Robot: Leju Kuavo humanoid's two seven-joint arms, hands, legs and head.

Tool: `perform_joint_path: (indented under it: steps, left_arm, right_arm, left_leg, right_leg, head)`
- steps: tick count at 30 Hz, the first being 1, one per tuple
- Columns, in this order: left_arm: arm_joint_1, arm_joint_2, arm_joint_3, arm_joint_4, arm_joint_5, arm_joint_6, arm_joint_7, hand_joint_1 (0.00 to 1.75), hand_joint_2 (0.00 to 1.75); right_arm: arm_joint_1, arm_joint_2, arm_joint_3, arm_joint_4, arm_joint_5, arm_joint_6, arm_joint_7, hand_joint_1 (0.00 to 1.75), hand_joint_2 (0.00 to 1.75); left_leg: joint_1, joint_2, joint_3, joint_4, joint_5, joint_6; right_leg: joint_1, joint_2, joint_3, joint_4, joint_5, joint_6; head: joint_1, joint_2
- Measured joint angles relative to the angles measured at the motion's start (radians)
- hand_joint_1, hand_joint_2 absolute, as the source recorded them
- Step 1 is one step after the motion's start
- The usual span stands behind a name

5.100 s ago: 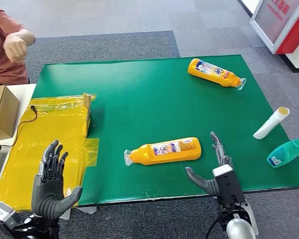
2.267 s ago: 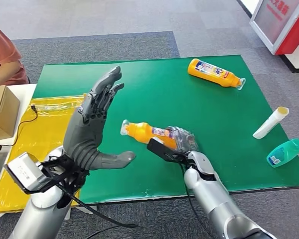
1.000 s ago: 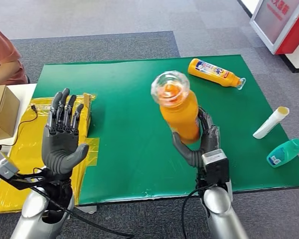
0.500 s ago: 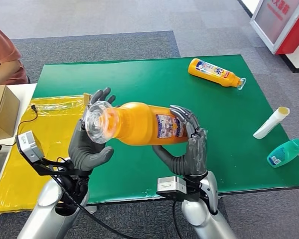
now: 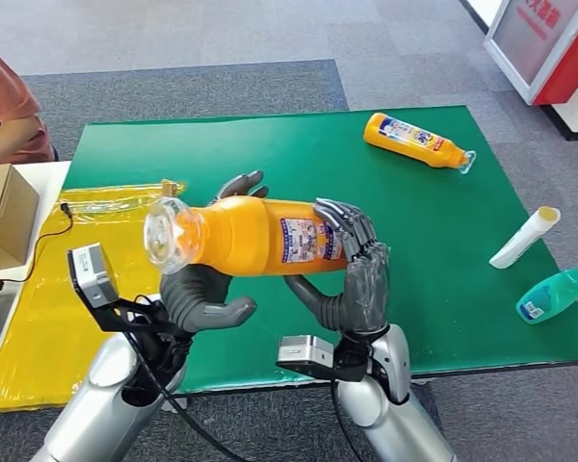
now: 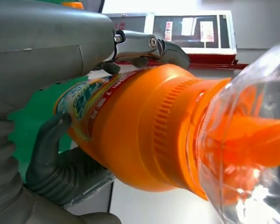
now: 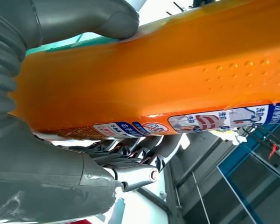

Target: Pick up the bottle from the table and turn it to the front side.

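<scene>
- Bottle (image 5: pixel 260 236): orange, lying level in the air above the near middle of the green mat (image 5: pixel 286 183), its clear cap (image 5: pixel 171 236) pointing left and its label facing the camera.
- Right hand (image 5: pixel 355 279): grips the bottle's base end, fingers (image 5: pixel 348 223) curled over the top and thumb underneath. In the right wrist view the bottle (image 7: pixel 166 74) runs across the frame with the thumb on one side and the fingers (image 7: pixel 138 154) on the other.
- Left hand (image 5: pixel 202 294): open around the bottle near its neck, palm and thumb below it, fingertips (image 5: pixel 243 183) showing past its far side. In the left wrist view the bottle (image 6: pixel 138 135) lies between the thumb and the fingers (image 6: pixel 149 46), but this hand does not hold it yet.
- Second bottle (image 5: pixel 413 141): orange, lying on the far right of the mat, cap to the right.
- White tube (image 5: pixel 524 237): lying at the mat's right edge.
- Teal bottle (image 5: pixel 554 295): just near of the tube, also on the right edge.
- Yellow sheet (image 5: pixel 61 279): covers the left side beside the mat, with a black cable (image 5: pixel 50 241) across it.
- Box (image 5: pixel 4 217): brown cardboard, at the far left.
- Person (image 5: pixel 10 106): in an orange shirt, beyond the box at the far left.
</scene>
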Motion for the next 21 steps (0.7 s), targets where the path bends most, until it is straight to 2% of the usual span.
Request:
perform_joint_path:
  steps: [2, 6, 21]
  left_arm:
    - [-0.013, 0.001, -0.007, 0.005, -0.046, 0.022, 0.0, 0.0, 1.75]
    - [-0.034, 0.001, -0.015, 0.012, -0.12, 0.044, -0.001, 1.75, 1.75]
    - [-0.047, 0.003, -0.018, 0.013, -0.193, 0.059, -0.035, 1.75, 1.75]
  right_arm:
    - [-0.002, 0.0, 0.016, 0.005, 0.016, 0.003, 0.008, 1.75, 1.75]
    - [-0.005, 0.0, 0.047, 0.014, 0.029, 0.006, 0.019, 1.75, 1.75]
    - [-0.005, -0.001, 0.08, 0.022, 0.017, 0.009, 0.039, 1.75, 1.75]
  left_leg:
    - [0.0, 0.0, 0.0, 0.0, 0.0, 0.0]
    - [0.0, 0.0, 0.0, 0.0, 0.0, 0.0]
    - [0.0, 0.0, 0.0, 0.0, 0.0, 0.0]
  right_leg:
    - [0.0, 0.0, 0.0, 0.0, 0.0, 0.0]
    - [0.0, 0.0, 0.0, 0.0, 0.0, 0.0]
    - [0.0, 0.0, 0.0, 0.0, 0.0, 0.0]
  head:
    - [0.0, 0.0]
    - [0.0, 0.0]
    - [0.0, 0.0]
